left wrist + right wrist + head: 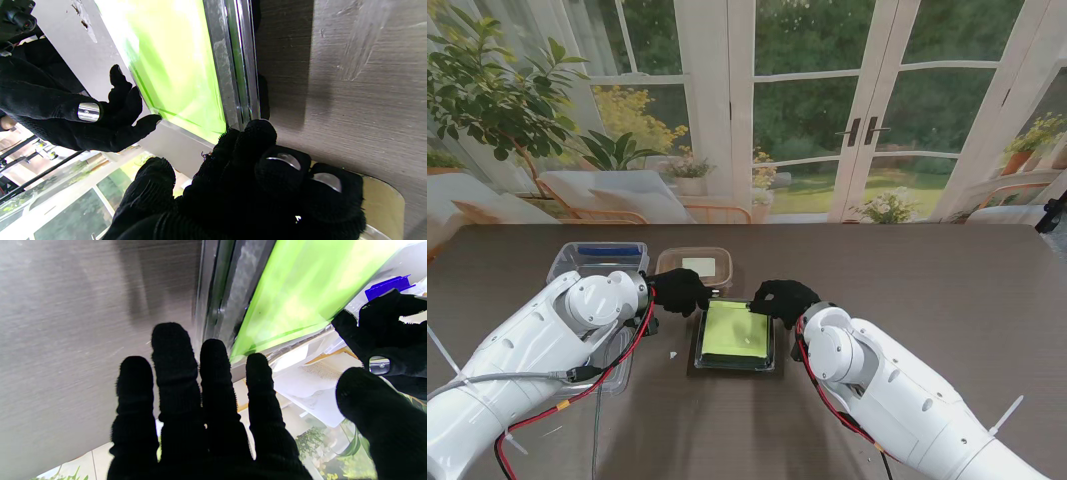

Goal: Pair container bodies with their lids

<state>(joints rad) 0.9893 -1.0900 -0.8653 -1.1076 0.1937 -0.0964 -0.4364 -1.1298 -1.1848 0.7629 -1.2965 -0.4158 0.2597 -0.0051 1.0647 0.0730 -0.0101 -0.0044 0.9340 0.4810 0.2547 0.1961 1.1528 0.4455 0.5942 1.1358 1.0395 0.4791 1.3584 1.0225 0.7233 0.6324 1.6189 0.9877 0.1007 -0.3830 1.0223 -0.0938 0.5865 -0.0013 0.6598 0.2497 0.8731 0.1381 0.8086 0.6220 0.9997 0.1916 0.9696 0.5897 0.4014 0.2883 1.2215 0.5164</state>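
Sunroom, dark wood counter (927, 300). Green lid (735, 332) on clear container body (695, 352), centre. Left hand (677, 291), right hand (782, 298) spread, fingertips at lid's far corners. Looks light, stiff, slippery; press edges.

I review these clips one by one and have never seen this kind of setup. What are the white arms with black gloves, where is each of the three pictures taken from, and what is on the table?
The white arms belong to a two-armed robot; each ends in a five-finger hand in a black glove. The wide picture comes from a camera on the robot's stand, looking down at the brown table. The other two come from cameras on the wrists, looking along the fingers, and appear upside down.

In the middle lies a clear container with a green lid. The left hand and right hand rest at its far corners, fingers on the lid edge; neither has lifted it. Farther away stands a brownish container, and to the left a clear box with a blue part. Another clear piece lies partly hidden under the left arm.
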